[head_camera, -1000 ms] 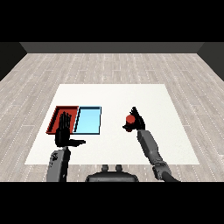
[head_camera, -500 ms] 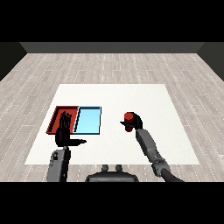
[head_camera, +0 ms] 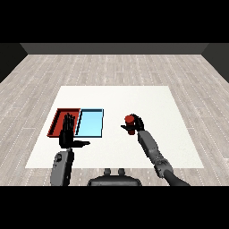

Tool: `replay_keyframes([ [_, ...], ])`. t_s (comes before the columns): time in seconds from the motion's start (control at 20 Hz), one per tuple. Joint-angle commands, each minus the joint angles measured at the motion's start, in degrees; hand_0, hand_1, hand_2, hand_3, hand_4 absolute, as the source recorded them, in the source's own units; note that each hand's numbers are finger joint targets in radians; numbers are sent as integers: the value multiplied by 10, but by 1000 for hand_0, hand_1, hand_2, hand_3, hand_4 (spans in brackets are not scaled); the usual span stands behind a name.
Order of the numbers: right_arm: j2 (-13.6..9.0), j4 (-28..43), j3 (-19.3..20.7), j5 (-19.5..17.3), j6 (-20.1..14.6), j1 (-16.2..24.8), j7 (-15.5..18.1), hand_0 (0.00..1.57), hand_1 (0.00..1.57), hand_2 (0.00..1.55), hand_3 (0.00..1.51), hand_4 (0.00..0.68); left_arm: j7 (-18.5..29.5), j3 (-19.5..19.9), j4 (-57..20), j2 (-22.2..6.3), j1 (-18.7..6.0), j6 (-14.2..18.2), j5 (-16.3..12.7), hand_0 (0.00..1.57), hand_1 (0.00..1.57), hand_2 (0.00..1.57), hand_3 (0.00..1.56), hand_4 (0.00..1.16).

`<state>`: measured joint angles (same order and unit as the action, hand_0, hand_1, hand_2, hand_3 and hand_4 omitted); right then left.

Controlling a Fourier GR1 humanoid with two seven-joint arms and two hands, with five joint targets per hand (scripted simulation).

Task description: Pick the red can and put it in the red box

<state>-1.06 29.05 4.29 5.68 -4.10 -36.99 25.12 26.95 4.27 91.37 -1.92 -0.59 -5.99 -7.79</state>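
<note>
Red can (head_camera: 129, 120): held in my right robot hand (head_camera: 135, 127), fingers curled round it, still at its earlier spot on the bench (head_camera: 147, 96), not yet lifted. Red tray (head_camera: 57, 121): still without the can, which rests well apart from it beyond the blue one, so the transfer has not begun. Left robot hand (head_camera: 67, 134): fingers straight, holding nothing, upright at the red tray's near edge as before.

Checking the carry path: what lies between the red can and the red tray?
In the head view, the light blue tray lies between the red can, held by the right hand, and the red tray.
</note>
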Motion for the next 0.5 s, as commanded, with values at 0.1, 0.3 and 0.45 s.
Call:
replay_keyframes([
  [0.1,-6,-19,12,-9,-18,-33,-5,1548,1548,1475,1411,558,-21,-24,37,17,14,22,15,0,0,0,0,0],
  [0.3,9,72,-13,-7,-37,5,-13,1529,1529,1470,1395,580,30,4,-26,3,4,-11,-8,0,0,0,0,0],
  [0.45,-1,181,-29,-1,-21,58,-37,1544,1544,1468,1381,586,7,1,-15,-4,-12,-15,-11,0,0,0,0,0],
])
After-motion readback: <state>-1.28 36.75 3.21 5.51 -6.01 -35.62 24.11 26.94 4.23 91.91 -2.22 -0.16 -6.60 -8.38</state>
